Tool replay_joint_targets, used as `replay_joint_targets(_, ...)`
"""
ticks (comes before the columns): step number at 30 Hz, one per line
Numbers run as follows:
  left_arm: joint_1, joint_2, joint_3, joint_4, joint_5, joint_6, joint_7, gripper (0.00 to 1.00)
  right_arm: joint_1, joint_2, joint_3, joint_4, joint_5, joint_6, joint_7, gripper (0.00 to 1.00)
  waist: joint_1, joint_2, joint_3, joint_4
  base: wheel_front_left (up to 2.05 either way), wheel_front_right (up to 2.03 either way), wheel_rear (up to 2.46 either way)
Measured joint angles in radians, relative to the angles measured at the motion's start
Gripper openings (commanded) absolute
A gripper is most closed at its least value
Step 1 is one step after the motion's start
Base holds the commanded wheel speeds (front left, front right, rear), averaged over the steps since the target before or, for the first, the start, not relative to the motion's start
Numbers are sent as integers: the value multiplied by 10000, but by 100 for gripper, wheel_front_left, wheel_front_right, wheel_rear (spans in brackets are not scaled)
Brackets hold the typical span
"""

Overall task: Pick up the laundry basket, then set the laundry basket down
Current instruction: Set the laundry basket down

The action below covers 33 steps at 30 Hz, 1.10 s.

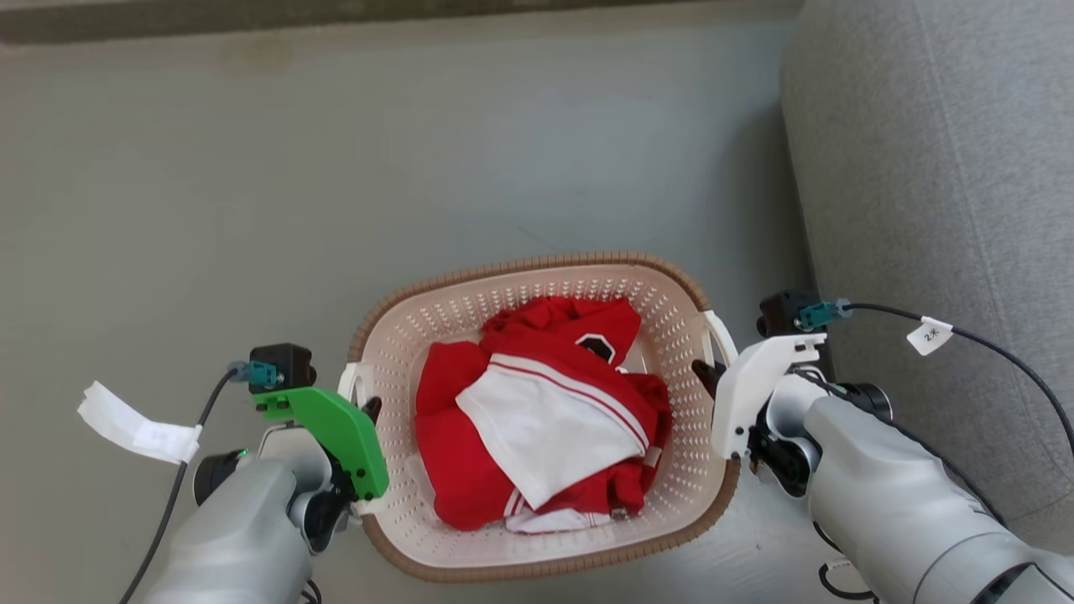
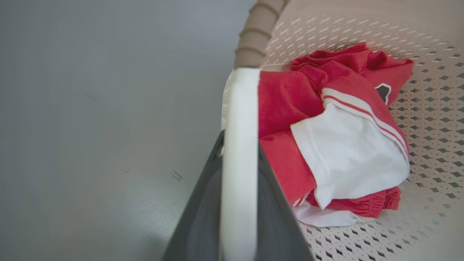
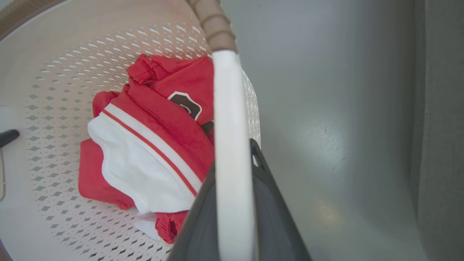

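Observation:
The laundry basket [image 1: 537, 264], cream with perforated walls and a brown woven-look rim, sits between my two arms and holds red and white clothes [image 1: 545, 411]. My left gripper [image 1: 369, 411] is shut on the basket's white left handle; in the left wrist view the dark fingers [image 2: 275, 217] clamp that handle [image 2: 239, 108] from both sides. My right gripper [image 1: 703, 371] is shut on the white right handle [image 3: 228, 108], its fingers [image 3: 275, 217] on either side of it. Whether the basket's bottom touches the floor I cannot tell.
A grey sofa [image 1: 940, 168] stands close on the right, just past my right arm. Grey floor [image 1: 252, 210] stretches ahead and to the left, up to a dark baseboard [image 1: 336, 17]. A white tag [image 1: 138, 424] hangs off my left wrist cable.

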Motion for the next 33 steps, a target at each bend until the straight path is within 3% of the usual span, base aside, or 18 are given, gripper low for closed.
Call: replay_joint_targets(33, -2071, 82, -63, -50, 79, -2, -1250, 0, -1649, 44, -541, 234, 257, -167, -1684, 0, 2, 0, 3394, 59, 0, 0, 0)
